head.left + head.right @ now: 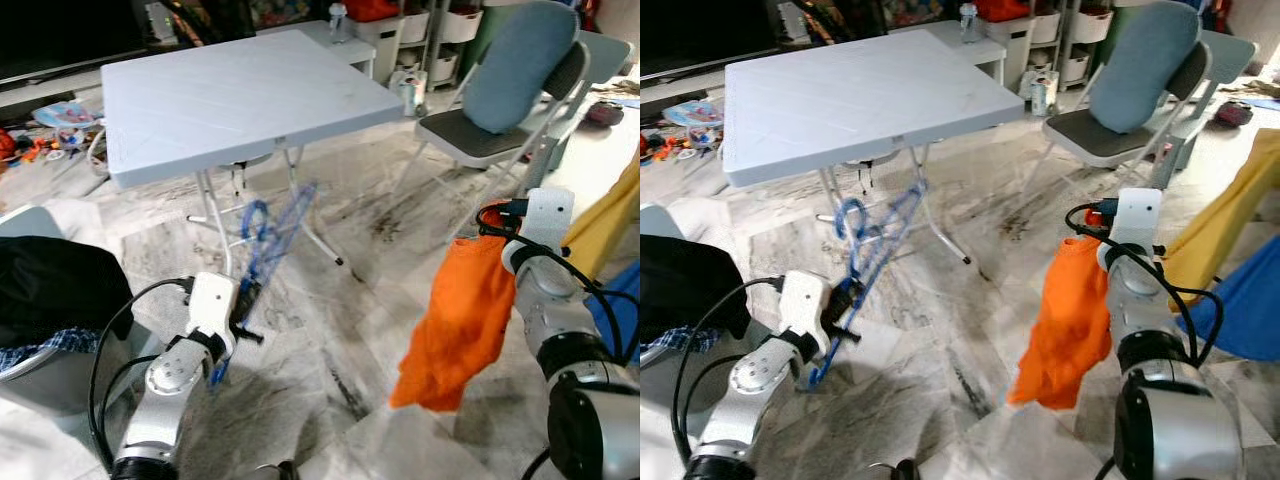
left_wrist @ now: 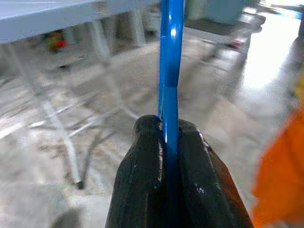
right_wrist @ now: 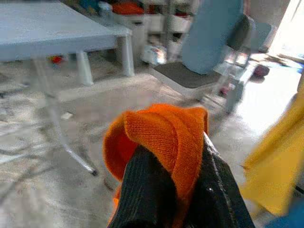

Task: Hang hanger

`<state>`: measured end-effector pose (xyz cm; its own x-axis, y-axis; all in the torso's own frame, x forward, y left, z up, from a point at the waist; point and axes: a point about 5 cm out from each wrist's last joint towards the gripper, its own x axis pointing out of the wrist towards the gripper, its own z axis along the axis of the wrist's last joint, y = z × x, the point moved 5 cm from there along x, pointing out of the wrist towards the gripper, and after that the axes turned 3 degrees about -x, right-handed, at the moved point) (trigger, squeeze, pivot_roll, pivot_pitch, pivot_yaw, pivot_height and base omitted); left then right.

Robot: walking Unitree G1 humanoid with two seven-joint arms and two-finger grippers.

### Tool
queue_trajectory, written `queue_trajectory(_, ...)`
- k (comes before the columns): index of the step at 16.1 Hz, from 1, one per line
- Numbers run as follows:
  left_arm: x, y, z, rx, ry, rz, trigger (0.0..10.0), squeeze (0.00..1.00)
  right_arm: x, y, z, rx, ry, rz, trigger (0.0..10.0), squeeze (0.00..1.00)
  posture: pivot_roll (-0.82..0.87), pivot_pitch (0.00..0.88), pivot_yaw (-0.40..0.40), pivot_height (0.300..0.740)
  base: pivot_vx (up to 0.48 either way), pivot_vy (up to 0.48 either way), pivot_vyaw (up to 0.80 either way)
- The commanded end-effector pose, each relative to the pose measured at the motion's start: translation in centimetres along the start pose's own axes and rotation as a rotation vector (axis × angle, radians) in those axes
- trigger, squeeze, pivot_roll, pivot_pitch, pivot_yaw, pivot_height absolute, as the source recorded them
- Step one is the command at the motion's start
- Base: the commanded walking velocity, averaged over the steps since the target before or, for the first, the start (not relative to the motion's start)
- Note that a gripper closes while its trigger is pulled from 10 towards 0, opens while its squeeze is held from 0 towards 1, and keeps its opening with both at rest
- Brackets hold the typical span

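1. Your left gripper has its jaws clamped on the blue hanger. The wrist view shows the blue bar pinched between the two black fingers.
2. The hanger is held in the air at the near left of the scene, over the marble floor. It rises from the gripper and leans toward the far side, with its hook end up near the front edge of the light blue folding worktop. It looks blurred in the left eye view.
3. Your right gripper has its jaws clamped on an orange garment. The knit cloth is bunched over and between the fingers in the wrist view.
4. The garment hangs down from that gripper at the near right, its lower end loose above the floor.
5. The two held things are well apart, with bare floor between them.
6. The worktop stands on white metal legs at the far left.
7. A grey folding chair with a blue cushion leaning on its back stands at the far right.
8. Yellow cloth and blue cloth show at the right edge, beside your right arm.
9. At the near left a basket holds dark clothing.
10. Toys are scattered on the floor at the far left, and white storage shelves stand behind the worktop.
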<state>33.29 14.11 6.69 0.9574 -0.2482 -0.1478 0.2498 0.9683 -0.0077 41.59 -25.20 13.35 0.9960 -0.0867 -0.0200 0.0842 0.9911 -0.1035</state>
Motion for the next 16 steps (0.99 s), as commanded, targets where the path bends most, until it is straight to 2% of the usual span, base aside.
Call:
queue_trajectory(1, 0.4, 0.2, 1.2, 0.008, -0.037, 0.057, 10.0, 0.00, -0.2, 1.9, 1.4, -0.007, -0.083, 0.120, 0.0, 0.00, -0.09, 0.000, 0.034, 0.740, 0.000, 0.000, 0.00)
queue_trajectory(3, 0.3, -0.6, 2.1, -0.023, -0.081, 0.050, 10.0, 0.00, -1.2, 3.2, 1.7, -0.045, -0.134, 0.225, 0.0, 0.00, -0.09, 0.000, 0.041, 0.740, 0.000, 0.000, 0.00)
queue_trajectory(5, 0.3, -0.5, 2.5, -0.077, -0.103, 0.097, 10.0, 0.00, -2.5, 3.6, 2.2, -0.101, -0.187, 0.276, 0.0, 0.00, -0.10, 0.000, 0.056, 0.740, 0.000, 0.000, 0.00)
queue_trajectory(9, 0.6, -0.3, 3.0, -0.087, -0.110, 0.099, 10.0, 0.00, -3.7, 4.7, 2.8, -0.091, -0.217, 0.327, 0.7, 0.00, -0.11, 0.000, 0.066, 0.740, 0.143, 0.000, 0.00)
queue_trajectory(10, 0.7, -0.3, 3.0, -0.088, -0.109, 0.097, 10.0, 0.00, -3.8, 4.9, 2.9, -0.094, -0.218, 0.334, 0.8, 0.00, -0.11, 0.000, 0.067, 0.740, 0.337, 0.000, 0.00)
queue_trajectory(11, 0.8, -0.3, 3.0, -0.089, -0.107, 0.095, 10.0, 0.00, -3.9, 5.0, 2.9, -0.092, -0.217, 0.337, 0.4, 0.00, -0.11, 0.000, 0.067, 0.740, 0.349, 0.000, 0.00)
queue_trajectory(16, 0.9, -0.1, 3.2, -0.094, -0.106, 0.101, 10.0, 0.00, -4.2, 5.8, 3.2, -0.086, -0.205, 0.364, 1.6, 0.00, -0.10, 0.000, 0.065, 0.740, 0.353, 0.000, 0.00)
